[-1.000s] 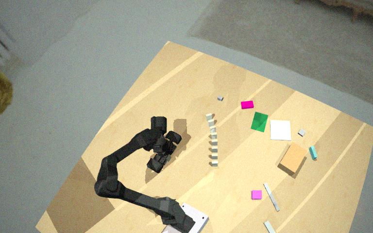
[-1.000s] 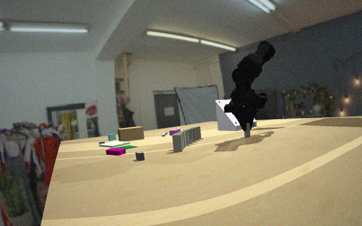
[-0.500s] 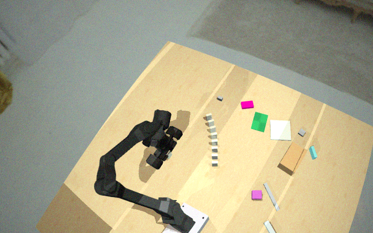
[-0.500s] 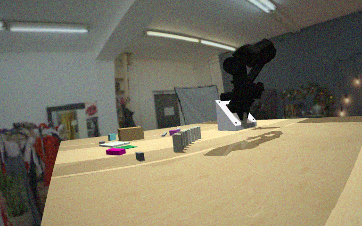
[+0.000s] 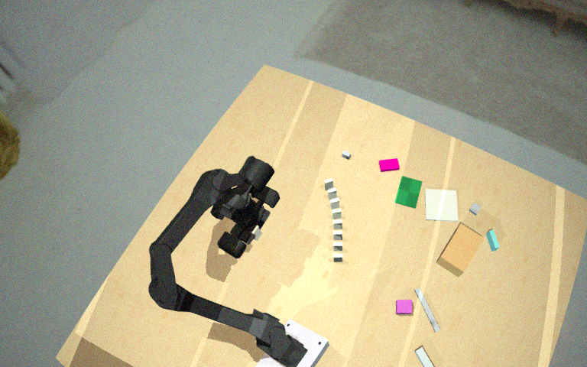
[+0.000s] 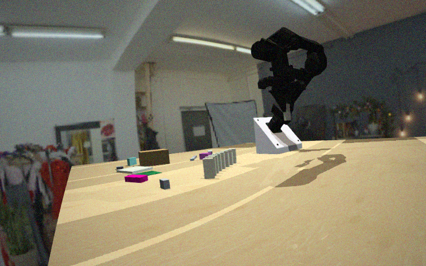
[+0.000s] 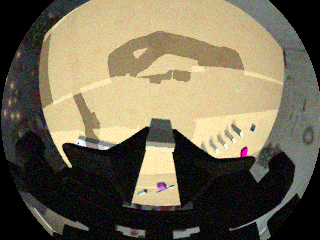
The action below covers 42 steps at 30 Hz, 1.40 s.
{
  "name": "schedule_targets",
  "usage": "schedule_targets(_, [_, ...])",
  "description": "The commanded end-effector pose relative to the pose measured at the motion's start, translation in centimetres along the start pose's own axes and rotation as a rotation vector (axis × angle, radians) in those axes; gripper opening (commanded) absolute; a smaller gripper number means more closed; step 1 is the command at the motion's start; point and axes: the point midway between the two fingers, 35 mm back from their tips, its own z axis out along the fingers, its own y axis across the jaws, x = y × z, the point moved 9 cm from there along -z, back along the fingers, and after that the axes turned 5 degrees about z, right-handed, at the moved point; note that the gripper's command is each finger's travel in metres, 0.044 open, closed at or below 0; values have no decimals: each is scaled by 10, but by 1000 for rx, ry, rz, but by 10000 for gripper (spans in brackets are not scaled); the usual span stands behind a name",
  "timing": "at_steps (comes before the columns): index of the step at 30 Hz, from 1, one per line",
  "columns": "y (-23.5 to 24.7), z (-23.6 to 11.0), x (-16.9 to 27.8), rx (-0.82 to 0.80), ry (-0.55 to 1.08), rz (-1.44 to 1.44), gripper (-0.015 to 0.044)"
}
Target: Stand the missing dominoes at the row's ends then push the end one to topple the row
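Several grey-white dominoes stand upright in a slightly curved row (image 5: pixel 337 224) (image 6: pixel 209 168), evenly spaced; part of the row shows at the right in the wrist view. My gripper (image 5: pixel 255 235) (image 6: pixel 286 113) (image 7: pixel 160 131) is shut on a single grey domino (image 5: pixel 257 232) (image 6: pixel 287 110) (image 7: pixel 161 127). It holds the domino well above the table, left of the row in the top view. The domino is clear of the row. Its lower end points away from the wrist camera. The fingers partly hide it in the top and exterior views.
A small grey block (image 5: pixel 346 154) (image 6: pixel 164 184) and a magenta block (image 5: pixel 389 164) (image 6: pixel 136 178) lie beyond the row's upper end in the top view. Farther right are a green square (image 5: pixel 408 192), a white square (image 5: pixel 441 205), an orange-brown box (image 5: pixel 461 248) and a purple block (image 5: pixel 403 306).
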Motion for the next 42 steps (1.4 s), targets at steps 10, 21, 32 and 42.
schedule_targets(10, [-68,-5,151,16,22,786,107])
schedule_targets(21, [-68,-5,207,5,1,1042,107])
schedule_targets(32, [-76,41,210,13,8,1043,107])
schedule_targets(42, [-75,93,209,12,4,1042,107])
